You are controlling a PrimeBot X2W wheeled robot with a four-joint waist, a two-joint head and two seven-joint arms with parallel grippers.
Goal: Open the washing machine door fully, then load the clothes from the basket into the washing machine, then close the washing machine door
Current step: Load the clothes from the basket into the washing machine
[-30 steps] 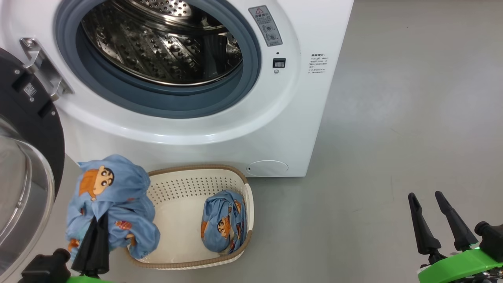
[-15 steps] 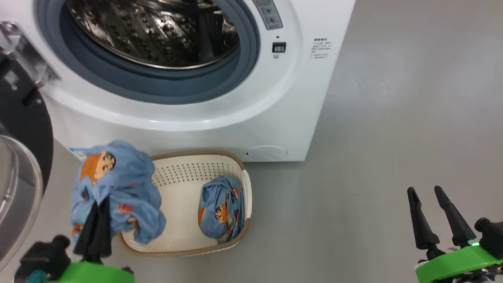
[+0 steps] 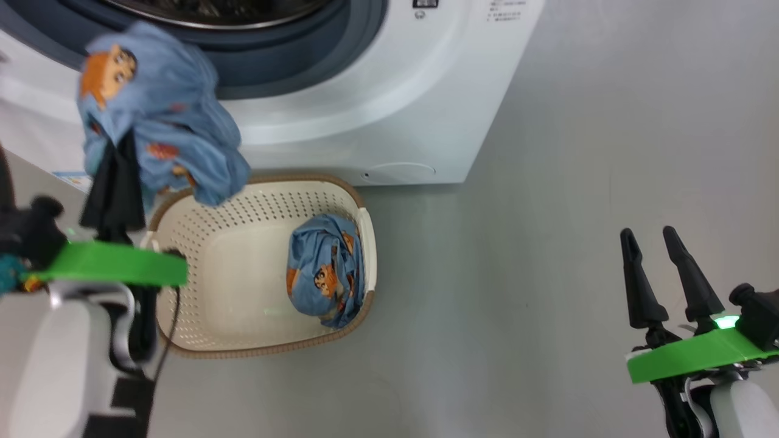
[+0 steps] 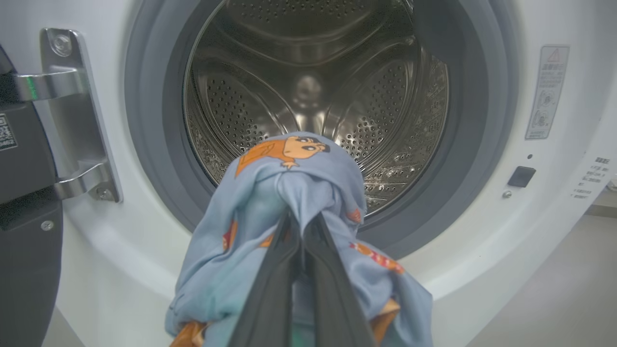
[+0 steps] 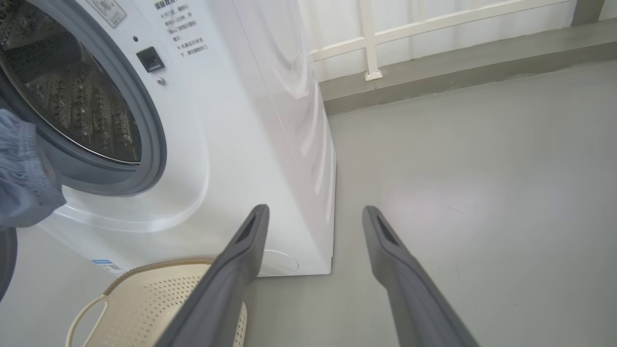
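Our left gripper (image 4: 302, 226), its two dark fingers pinched tight on a fold of the first bundle (image 4: 289, 183) of light-blue printed clothes, holds the load up before the open mouth of the washing machine (image 3: 377, 109). The cloth hangs level with the lower lip of the grey-blue gasket (image 4: 154, 120), and we judge it not yet inside the steel drum (image 4: 313, 72).

To do this step well, we would lift the bundle over that lip and carry it well into the drum before letting go. The loose tail drooping under the fingers must clear the gasket, or it may drape across the lip and foul the door later. The pinch should stay firm until then.

By our count:
- **Bundles:** two. One is in our grip, and the second bundle (image 3: 325, 277) lies against the right wall of the basket.
- **Basket:** one basket (image 3: 255, 350), on the floor (image 3: 548, 243) just in front of the machine.
- **Machine:** one.
- **Door:** one door (image 4: 21, 270), swung open on its hinge (image 4: 72, 115) at our left.
- **Grippers:** two. The right gripper (image 3: 648, 234) has its fingers spread wide and holds nothing, over bare floor well apart from the basket.
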